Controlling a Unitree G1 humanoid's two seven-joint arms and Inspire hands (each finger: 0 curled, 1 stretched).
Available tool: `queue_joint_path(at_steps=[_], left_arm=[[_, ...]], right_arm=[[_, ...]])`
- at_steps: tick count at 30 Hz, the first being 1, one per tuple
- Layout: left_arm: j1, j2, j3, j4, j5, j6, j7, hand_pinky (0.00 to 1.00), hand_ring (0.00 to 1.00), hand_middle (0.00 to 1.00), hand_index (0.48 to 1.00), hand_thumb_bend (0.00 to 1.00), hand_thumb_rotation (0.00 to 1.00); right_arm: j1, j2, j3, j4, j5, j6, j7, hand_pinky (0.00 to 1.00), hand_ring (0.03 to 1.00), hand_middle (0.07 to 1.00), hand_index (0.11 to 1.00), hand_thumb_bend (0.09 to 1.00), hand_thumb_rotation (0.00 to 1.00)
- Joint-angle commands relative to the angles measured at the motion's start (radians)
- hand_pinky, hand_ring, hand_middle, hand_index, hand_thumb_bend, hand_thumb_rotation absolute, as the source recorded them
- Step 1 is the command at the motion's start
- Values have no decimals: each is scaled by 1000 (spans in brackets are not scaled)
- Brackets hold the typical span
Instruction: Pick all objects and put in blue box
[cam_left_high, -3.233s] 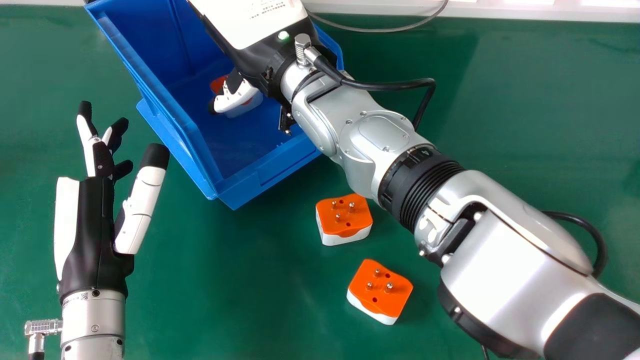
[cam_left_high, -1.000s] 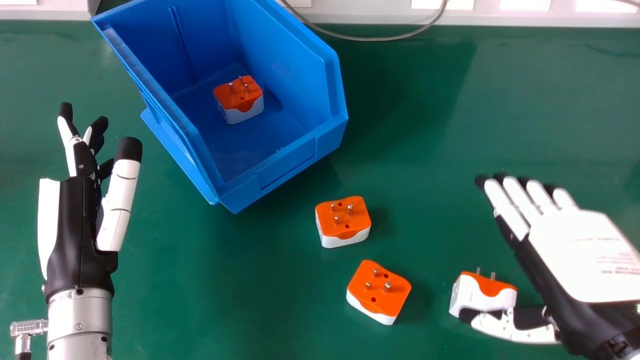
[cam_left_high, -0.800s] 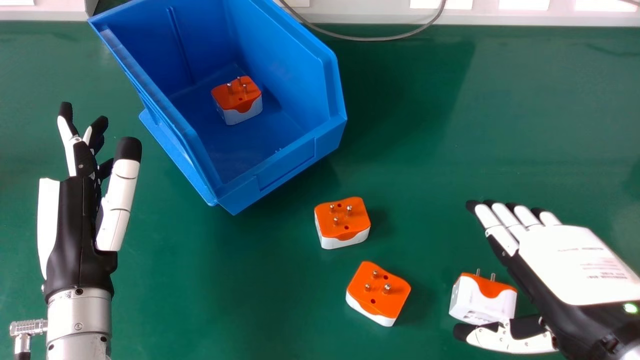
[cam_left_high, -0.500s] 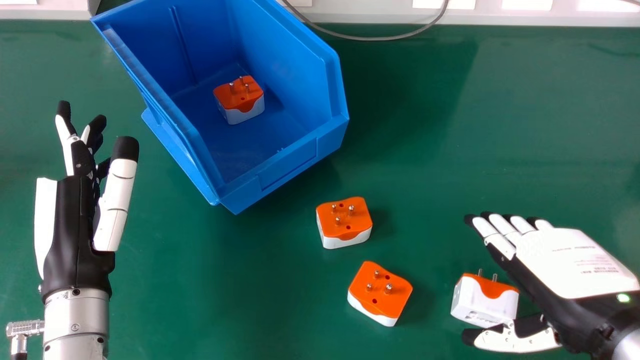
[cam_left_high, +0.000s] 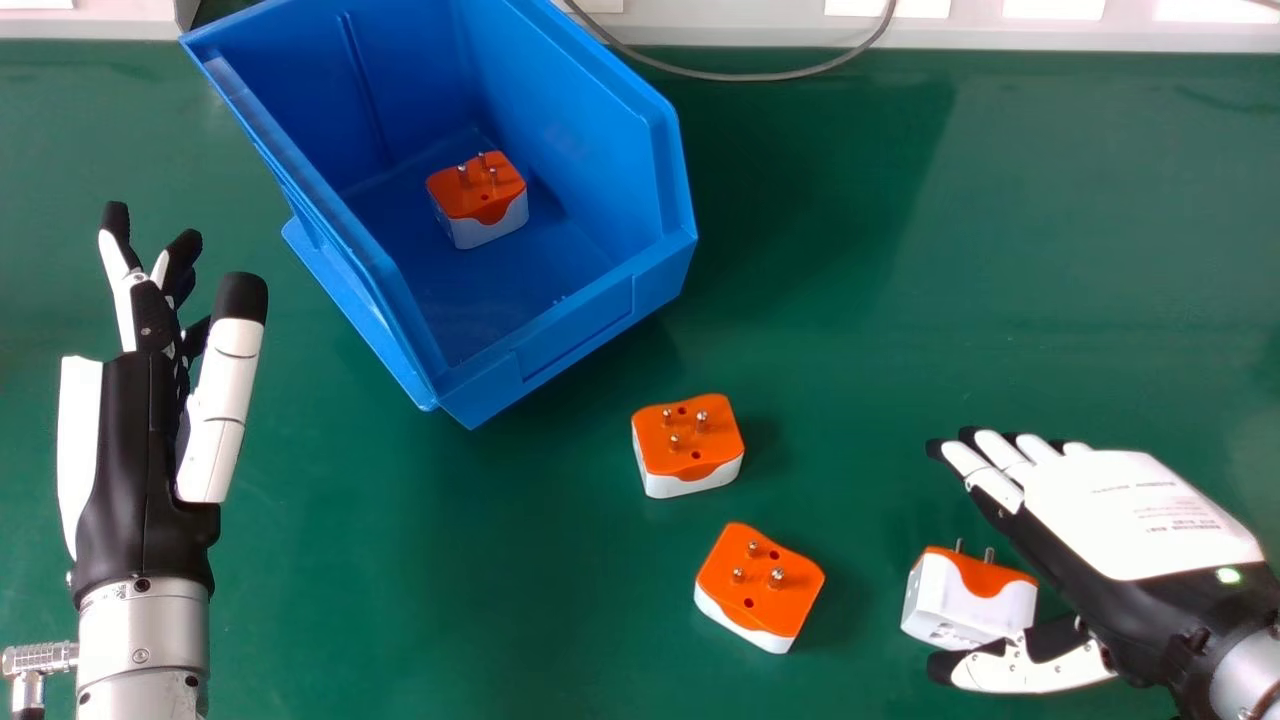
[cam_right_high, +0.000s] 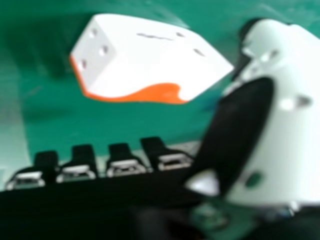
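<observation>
In the blue box (cam_left_high: 575, 325) one orange-and-white adapter (cam_left_high: 478, 205) already sits on the floor, pins up, so by what shows one is done and three are left on the green table (cam_left_high: 850, 300). Of those, the middle adapter (cam_left_high: 686, 445) and the nearer adapter (cam_left_high: 758, 588) stand orange side up with their pins pointing upward, the nearer one turned askew. The right-hand adapter (cam_left_high: 968, 602) looks to be next: it seems to lie on its side, its pins pointing toward the table's far edge and its long axis running roughly left to right in the head view. The right hand (cam_left_high: 1140, 515) is around it with fingers extended past its pin side and thumb beside its near side, open and gripping nothing. The left hand (cam_left_high: 140, 470) is idle at the head view's left, fingers loosely extended.
</observation>
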Motion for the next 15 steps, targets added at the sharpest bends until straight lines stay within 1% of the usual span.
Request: queue_joint_path(at_steps=[1,5,8,10,15], left_arm=[[-3,16,9,-30,-7,3,-2,886,964,957,958,747,1000],[0,16,13,-37,-10,9,-9,886,964,959,961,748,1000],[3,17,12,-48,-14,16,-13,886,964,960,962,748,1000],[4,18,13,-53,-16,20,-15,886,965,962,962,747,1000],[5,20,17,-57,-20,25,-21,886,965,963,963,743,1000]], right_arm=[[-9,-11,4,-17,-18,9,5,905,944,963,928,403,446],[-10,-13,11,-22,-28,15,15,894,937,951,914,398,433],[-14,-18,14,-20,-29,17,25,892,935,948,911,394,425],[-14,-19,13,-22,-25,16,30,890,933,945,909,383,399],[-14,-22,13,-22,-23,7,30,880,923,938,906,370,368]])
